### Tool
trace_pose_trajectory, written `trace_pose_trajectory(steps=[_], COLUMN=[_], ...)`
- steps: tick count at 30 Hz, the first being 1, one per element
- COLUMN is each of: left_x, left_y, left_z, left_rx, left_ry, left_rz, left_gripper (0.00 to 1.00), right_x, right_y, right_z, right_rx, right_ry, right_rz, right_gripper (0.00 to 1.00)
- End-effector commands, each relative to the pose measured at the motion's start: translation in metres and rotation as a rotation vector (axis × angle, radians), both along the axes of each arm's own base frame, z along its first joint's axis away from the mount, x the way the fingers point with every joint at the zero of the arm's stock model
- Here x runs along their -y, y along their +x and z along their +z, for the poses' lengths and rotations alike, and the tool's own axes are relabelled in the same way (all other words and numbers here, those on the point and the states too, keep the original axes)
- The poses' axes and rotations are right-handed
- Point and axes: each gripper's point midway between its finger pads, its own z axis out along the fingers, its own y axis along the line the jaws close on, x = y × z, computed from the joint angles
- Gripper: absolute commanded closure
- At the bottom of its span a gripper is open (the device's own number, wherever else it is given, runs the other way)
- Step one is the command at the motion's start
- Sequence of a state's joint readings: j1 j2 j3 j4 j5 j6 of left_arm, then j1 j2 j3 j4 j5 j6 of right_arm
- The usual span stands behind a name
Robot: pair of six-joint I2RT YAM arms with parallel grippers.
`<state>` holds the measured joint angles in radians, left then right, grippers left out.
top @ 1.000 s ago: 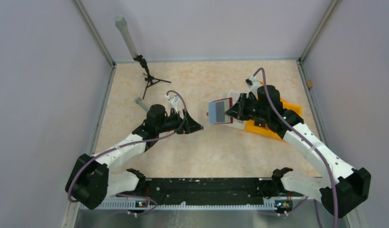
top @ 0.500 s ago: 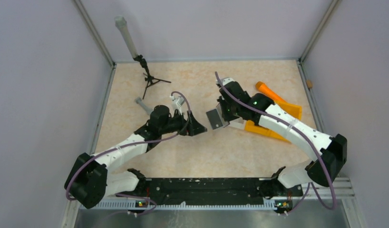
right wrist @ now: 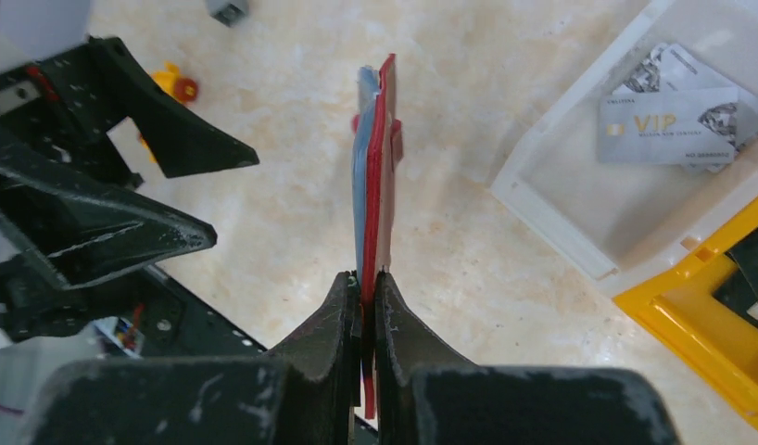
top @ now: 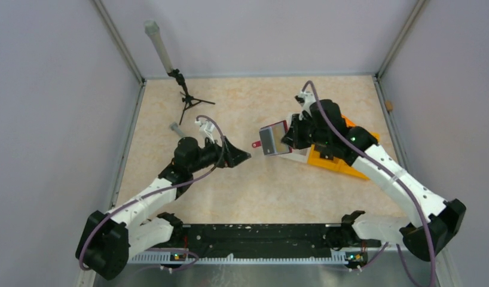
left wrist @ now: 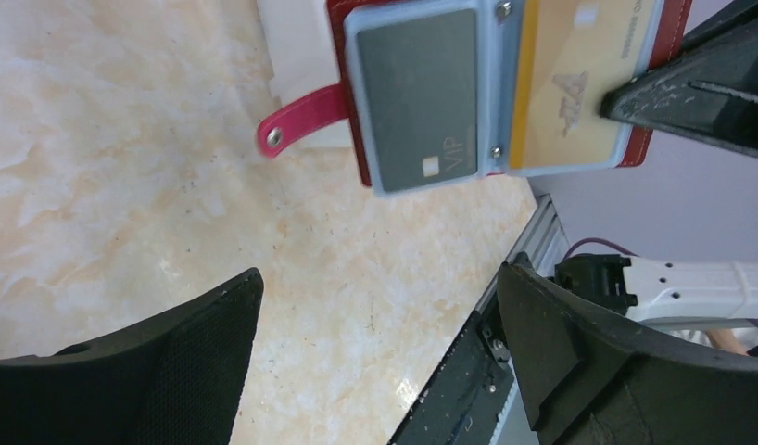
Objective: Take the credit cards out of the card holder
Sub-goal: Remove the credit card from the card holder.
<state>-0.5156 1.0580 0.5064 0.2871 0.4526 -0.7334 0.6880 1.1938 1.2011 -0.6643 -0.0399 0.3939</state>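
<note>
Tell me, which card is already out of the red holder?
The silver card lying in the white tray. The dark grey card and the gold card sit in the card holder.

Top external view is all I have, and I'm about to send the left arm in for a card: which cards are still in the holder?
Observer: The left wrist view shows a grey card and a tan-yellow card side by side in the open card holder.
Operator: How is it held?
Observer: In the right wrist view, the right gripper has its jaws shut on the holder's edge.
Operator: Any cards out already?
Observer: Yes, a silver card lies in the white tray beside the orange tray.
</note>
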Motion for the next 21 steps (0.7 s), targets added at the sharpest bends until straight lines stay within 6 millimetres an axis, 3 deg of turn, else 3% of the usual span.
trace_pose_trajectory(steps=[1,6,11,14,21], left_x=[-0.011,-0.022,-0.024,-0.028,-0.042], left_y=[-0.005,-0.011,-0.007,-0.007,0.011], left_z=[0.039,0.064,0.068,0.081,0.082], left_rx=[0.109,0.177,0.195,0.246,0.281], left_ry=[-0.17,-0.298,-0.303,-0.338,-0.224], left_rz=[-0.03,-0.056,-0.041,-0.042,0.017], left_gripper=[0.01,0.01,0.01,0.01,0.01], right_x=[-0.021,-0.029,-0.039,-0.044,-0.045], right_y=[-0.01,-0.024,-0.037,-0.045,-0.054], right_z=[0.054,0.07,0.085,0.087,0.092], right_rx=[0.048,0.003,-0.031,-0.065,-0.08], right_ry=[0.305,0.467,0.61,0.662,0.703], right_rz=[0.121,0.204,0.293,0.341,0.377], right_gripper=[1.0,1.0,1.0,1.0,1.0])
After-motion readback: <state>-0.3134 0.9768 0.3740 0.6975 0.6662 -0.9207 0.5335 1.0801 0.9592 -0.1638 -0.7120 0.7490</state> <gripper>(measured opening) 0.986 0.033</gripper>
